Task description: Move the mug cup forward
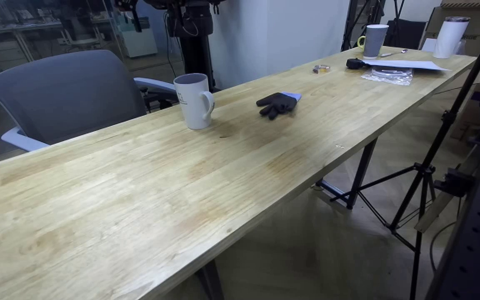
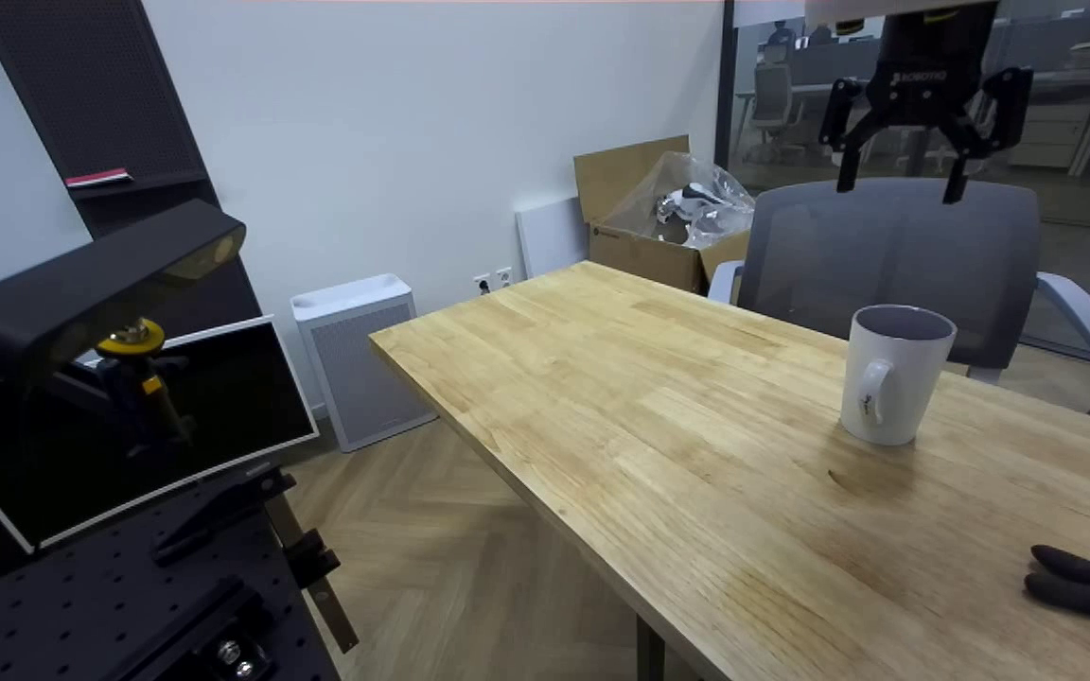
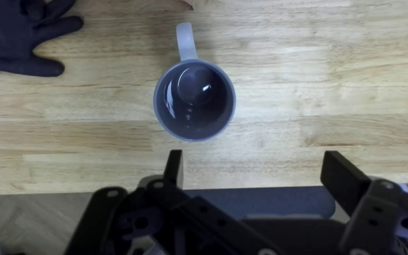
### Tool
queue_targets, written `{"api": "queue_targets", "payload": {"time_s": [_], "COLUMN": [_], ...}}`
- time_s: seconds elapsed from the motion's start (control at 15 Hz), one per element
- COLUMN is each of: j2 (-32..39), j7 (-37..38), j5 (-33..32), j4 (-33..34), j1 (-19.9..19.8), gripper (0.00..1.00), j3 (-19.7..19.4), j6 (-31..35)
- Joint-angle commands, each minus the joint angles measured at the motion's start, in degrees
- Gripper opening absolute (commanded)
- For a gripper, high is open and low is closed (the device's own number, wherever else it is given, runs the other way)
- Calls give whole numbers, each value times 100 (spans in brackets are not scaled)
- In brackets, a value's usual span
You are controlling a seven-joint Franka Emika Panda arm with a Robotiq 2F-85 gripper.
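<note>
Table (image 1: 140, 200): long, pale wood, shows in both exterior views.
Chair (image 2: 895, 255): gray back, pale armrests, standing at the table's far long edge.
Tripod (image 1: 424, 168): black, right of the table in an exterior view.
Floor unit (image 2: 370, 378): white, left of the table's left end in an exterior view.
Box (image 2: 644, 253): cardboard, flaps up, clear plastic (image 2: 720, 222) inside, past the far left corner.
Gripper (image 2: 901, 184): pointing down on the far side, above the mug (image 2: 905, 378) and apart from it. Jaws spread wide, holding nothing.
Paper (image 1: 406, 63): white, flat, toward the far right end in an exterior view.
Bag (image 1: 390, 78): clear, at the paper's near side.
Tumbler (image 1: 450, 37): white, dark rim, upright at the far right end.
Cup (image 1: 375, 41): gray, yellow handle, upright, left of the tumbler.
Glove (image 1: 279, 105): black, light-blue cuff, lying right of the mug, apart from it.
Mug details: white outside, gray inside, upright on the table close to the far edge. Handle points to the near side, away from the chair. Wrist view looks down into it; rim is beyond the fingertips, toward the left one there.
Small item (image 1: 321, 69): shiny, between glove and paper, too small to identify.
</note>
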Motion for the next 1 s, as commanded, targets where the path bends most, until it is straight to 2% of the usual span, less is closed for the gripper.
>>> {"api": "queue_targets", "payload": {"time_s": [0.0, 0.2, 0.6, 0.93], "j2": [180, 339, 496, 540], "j7": [226, 292, 430, 464], "j5": [-36, -52, -39, -46], "j4": [-49, -71, -119, -210], "j1": [112, 153, 195, 191], "gripper": [100, 100, 100, 100], "j3": [-101, -136, -186, -221], "j6": [-4, 34, 538, 600]}}
